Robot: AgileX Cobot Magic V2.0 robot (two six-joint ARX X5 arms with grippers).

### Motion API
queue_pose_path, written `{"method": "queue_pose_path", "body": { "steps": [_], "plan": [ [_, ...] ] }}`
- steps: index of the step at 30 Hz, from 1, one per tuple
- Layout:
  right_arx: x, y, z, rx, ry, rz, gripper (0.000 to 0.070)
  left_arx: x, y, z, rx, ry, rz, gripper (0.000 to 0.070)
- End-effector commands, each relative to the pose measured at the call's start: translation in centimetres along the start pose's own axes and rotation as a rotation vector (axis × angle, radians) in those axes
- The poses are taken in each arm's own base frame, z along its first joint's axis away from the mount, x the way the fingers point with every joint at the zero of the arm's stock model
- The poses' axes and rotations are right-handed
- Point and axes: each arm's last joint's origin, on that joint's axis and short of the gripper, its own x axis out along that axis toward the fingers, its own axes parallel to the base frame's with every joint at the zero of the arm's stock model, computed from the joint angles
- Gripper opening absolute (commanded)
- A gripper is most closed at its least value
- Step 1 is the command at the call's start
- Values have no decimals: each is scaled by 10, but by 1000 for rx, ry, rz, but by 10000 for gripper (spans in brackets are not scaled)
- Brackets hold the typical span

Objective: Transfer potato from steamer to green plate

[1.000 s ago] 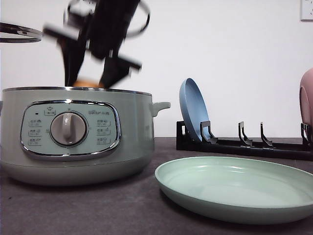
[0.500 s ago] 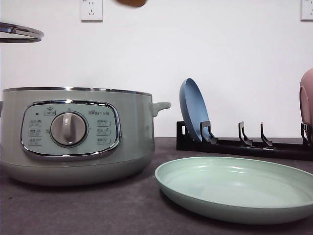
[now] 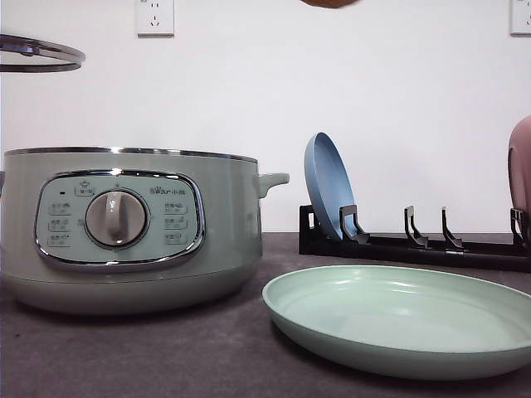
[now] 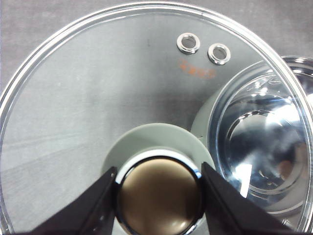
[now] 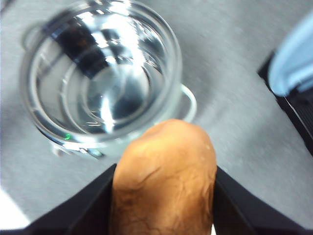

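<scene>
The orange-brown potato is clamped between the black fingers of my right gripper, high above the table. Its underside pokes in at the top edge of the front view, right of the steamer. The pale grey-green steamer stands open at the left, its shiny inside empty. The mint-green plate lies empty at the front right. My left gripper is shut on the knob of the glass lid, held up in the air at the left.
A black dish rack stands behind the green plate, holding an upright blue plate. A pink plate shows at the right edge. A dark grey cloth covers the table.
My right gripper has lifted the potato out of the steamer, up past the top of the front view, then carried it rightwards. The held lid has drifted slightly right.
</scene>
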Motion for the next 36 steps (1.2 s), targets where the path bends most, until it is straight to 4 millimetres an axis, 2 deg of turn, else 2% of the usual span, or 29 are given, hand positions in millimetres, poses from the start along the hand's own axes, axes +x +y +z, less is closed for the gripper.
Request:
{"method": "queue_pose_path", "body": {
  "steps": [1,5,11,28,36],
  "plan": [
    [7,-2,-12,-9,1,2,129,-16,-2,7,14,-89,-5,0],
    [20,-8,-44,5,13,1,129,-16,-5,7,24,-89,-14,0],
    [51,-14,-78,18,55,49,129,-16,-11,7,44,-89,-32,0],
    [142,-28,-156,108,69,51,129,-16,-26,6,93,-88,-74,0],
    [163,-32,-180,145,76,24,131,-16,-33,6,113,-87,-115,0]
  ]
}}
